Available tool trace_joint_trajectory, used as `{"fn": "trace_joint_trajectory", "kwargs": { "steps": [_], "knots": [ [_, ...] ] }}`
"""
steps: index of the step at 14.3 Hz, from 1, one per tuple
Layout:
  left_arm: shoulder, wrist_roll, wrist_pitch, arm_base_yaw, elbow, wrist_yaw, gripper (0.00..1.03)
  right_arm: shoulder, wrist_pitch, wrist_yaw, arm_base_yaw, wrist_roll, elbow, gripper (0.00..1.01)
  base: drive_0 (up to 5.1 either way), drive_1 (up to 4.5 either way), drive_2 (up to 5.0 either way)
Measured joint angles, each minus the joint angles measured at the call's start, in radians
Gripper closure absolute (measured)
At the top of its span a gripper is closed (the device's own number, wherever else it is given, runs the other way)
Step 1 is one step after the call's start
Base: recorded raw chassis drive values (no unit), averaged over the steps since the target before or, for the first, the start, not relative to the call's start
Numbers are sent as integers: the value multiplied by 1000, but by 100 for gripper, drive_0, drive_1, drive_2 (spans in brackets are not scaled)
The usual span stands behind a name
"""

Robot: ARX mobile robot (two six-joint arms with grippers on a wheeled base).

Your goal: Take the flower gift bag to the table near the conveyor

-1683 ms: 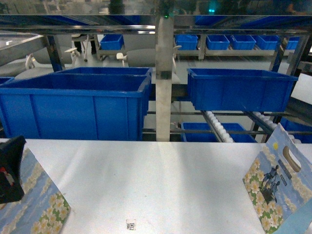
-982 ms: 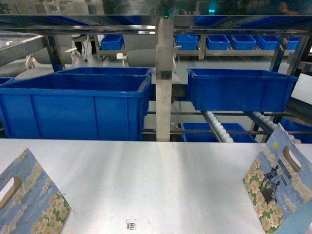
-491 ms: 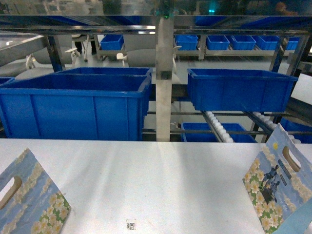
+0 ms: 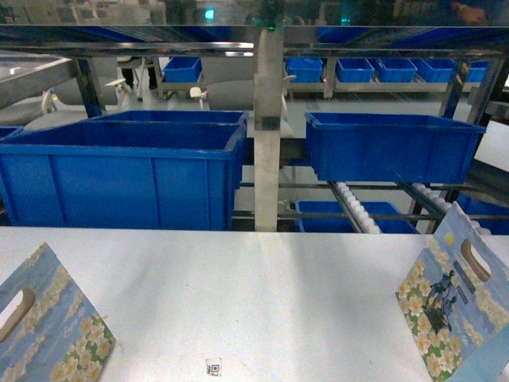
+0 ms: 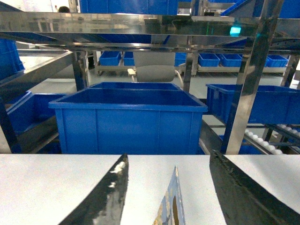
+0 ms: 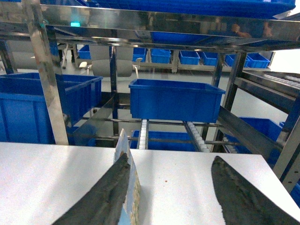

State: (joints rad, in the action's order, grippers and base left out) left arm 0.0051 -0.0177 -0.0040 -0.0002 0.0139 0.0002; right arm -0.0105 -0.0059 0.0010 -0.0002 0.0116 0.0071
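Two flower gift bags stand on the white-grey table point(image 4: 254, 294): one at the front left point(image 4: 49, 328), one at the front right point(image 4: 452, 296). Neither gripper shows in the head view. In the left wrist view my left gripper point(image 5: 169, 156) is open, with the left bag's edge point(image 5: 172, 206) between the fingers and clear of both. In the right wrist view my right gripper point(image 6: 171, 158) is open too. The right bag point(image 6: 123, 143) rises just inside its left finger point(image 6: 105, 197); whether they touch I cannot tell. Beyond the table's far edge runs the conveyor point(image 4: 358, 208) with white rollers.
Large blue bins point(image 4: 127, 171) point(image 4: 394, 145) sit on steel shelf rails behind the table. A steel upright point(image 4: 268, 119) stands at the middle of the far edge. A small code sticker point(image 4: 213, 367) lies near the table's front.
The left gripper, seen at the head view's left edge over the left bag 1.7 s ago, has drawn out of that view, uncovering the bag's handle slot. Both bags stay put.
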Motion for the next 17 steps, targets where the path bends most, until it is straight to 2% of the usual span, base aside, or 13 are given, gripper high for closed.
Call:
{"fn": "trace_joint_trajectory", "kwargs": {
  "steps": [3,4,7,8,9,13,14,16,17],
  "knots": [
    [0,0,-1,0,0,0,95,11,1,-1,0,0,6,92,0,0,0],
    [0,1,-1,0,0,-2,101,11,1,-1,0,-1,6,99,0,0,0],
    [0,1,-1,0,0,-1,101,11,1,-1,0,-1,6,99,0,0,0],
    [0,1,-1,0,0,-1,97,11,1,-1,0,0,6,90,0,0,0],
    [0,1,-1,0,0,-1,87,11,1,-1,0,0,6,79,0,0,0],
    [0,1,-1,0,0,-1,41,11,1,-1,0,0,6,34,0,0,0],
    [0,1,-1,0,0,-1,25,11,1,-1,0,0,6,17,0,0,0],
    [0,1,-1,0,0,-1,4,11,1,-1,0,-2,6,1,0,0,0],
    [0,2,-1,0,0,-1,5,11,1,-1,0,-1,6,4,0,0,0]
  ]
}}
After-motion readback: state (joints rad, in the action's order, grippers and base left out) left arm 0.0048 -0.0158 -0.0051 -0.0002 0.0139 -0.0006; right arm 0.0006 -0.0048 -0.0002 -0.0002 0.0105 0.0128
